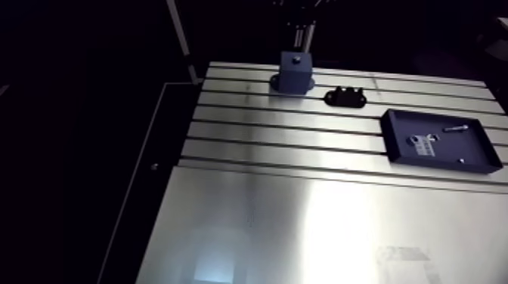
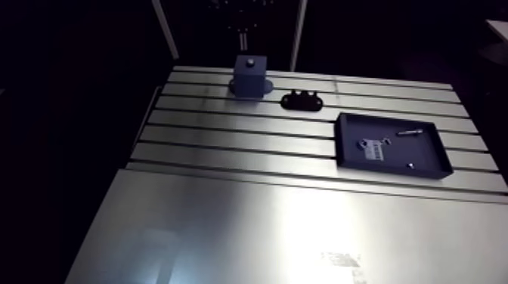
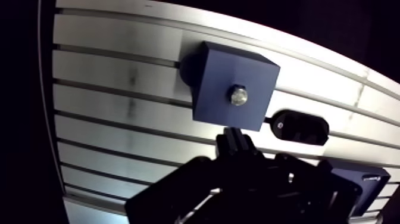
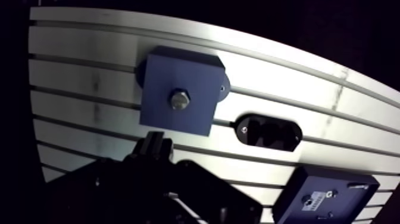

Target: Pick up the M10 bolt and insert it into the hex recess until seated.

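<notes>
Apparently just starting | M10 bolt (image 3: 238, 95) head-up in blue block (image 3: 217, 71) on table (image 3: 107, 119), not seated | bolt at 12 o'clock from tool (image 3: 236, 138), apart from it | tool grip: cannot tell | left: pick up bolt, insert it until seated

One blue block (image 1: 294, 72) (one bolt (image 3: 238, 95) in its top), one black bracket (image 1: 345, 97), one tray (image 1: 446, 153).

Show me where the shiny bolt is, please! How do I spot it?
Look at the far end of the slotted aluminium table, where a tall blue square block stands. In the middle of its top face sits the small silver hex-headed bolt. It shines and sits up high, unlike the dull black oval part beside the block or the flat dark blue tray.
</notes>
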Controlling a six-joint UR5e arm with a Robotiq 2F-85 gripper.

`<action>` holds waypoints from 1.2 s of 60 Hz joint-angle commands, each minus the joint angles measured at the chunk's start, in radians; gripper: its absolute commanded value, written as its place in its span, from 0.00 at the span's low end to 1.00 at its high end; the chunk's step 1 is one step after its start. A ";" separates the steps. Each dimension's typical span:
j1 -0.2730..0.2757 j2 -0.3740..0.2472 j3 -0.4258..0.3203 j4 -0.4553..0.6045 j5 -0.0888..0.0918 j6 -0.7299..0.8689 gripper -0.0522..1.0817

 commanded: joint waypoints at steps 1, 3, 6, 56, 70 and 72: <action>0.001 0.007 0.006 -0.005 -0.003 0.042 0.98; 0.001 0.008 0.011 -0.005 -0.004 0.045 0.99; 0.001 0.010 0.017 -0.009 -0.003 0.051 0.99; -0.011 0.010 0.070 -0.105 -0.014 0.049 0.99; -0.013 0.014 0.070 -0.107 -0.009 0.049 0.99; -0.013 0.017 0.070 -0.108 -0.009 0.049 0.99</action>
